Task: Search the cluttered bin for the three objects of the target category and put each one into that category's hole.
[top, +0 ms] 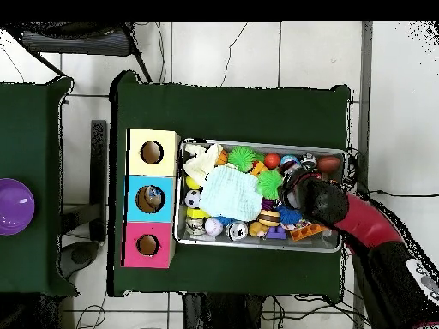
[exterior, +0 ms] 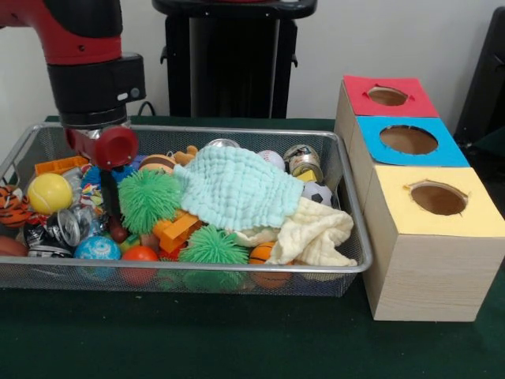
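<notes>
Orange ball (exterior: 140, 254) near bin front, jaws (exterior: 113, 207) just behind

No text or label can be read.

Bin (exterior: 351, 264): balls, toys inside, two cloths (exterior: 237, 189) on top. Three boxes (exterior: 430, 260) stand beside it in a row. Table (exterior: 237, 339) underneath.

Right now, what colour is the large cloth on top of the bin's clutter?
Pale mint green; the cloth shows best in the front view.
</notes>
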Action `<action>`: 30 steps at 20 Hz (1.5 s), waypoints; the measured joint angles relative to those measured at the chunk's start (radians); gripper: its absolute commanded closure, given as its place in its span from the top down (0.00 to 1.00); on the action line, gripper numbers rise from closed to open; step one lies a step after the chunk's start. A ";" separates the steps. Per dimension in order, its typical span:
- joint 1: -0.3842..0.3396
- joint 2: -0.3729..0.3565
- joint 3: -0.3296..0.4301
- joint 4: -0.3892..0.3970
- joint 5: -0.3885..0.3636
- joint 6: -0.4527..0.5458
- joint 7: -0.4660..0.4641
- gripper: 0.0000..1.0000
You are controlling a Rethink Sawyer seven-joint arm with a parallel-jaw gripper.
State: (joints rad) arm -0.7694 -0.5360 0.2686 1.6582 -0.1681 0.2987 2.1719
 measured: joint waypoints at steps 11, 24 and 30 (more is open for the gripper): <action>0.044 0.004 -0.078 -0.144 -0.092 -0.080 0.000 0.00; -0.005 0.092 -0.091 -0.268 -0.110 -0.079 0.000 0.00; -0.031 0.144 -0.095 -0.271 -0.110 -0.080 0.000 0.00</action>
State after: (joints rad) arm -0.8002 -0.3924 0.1732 1.3873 -0.2781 0.2188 2.1719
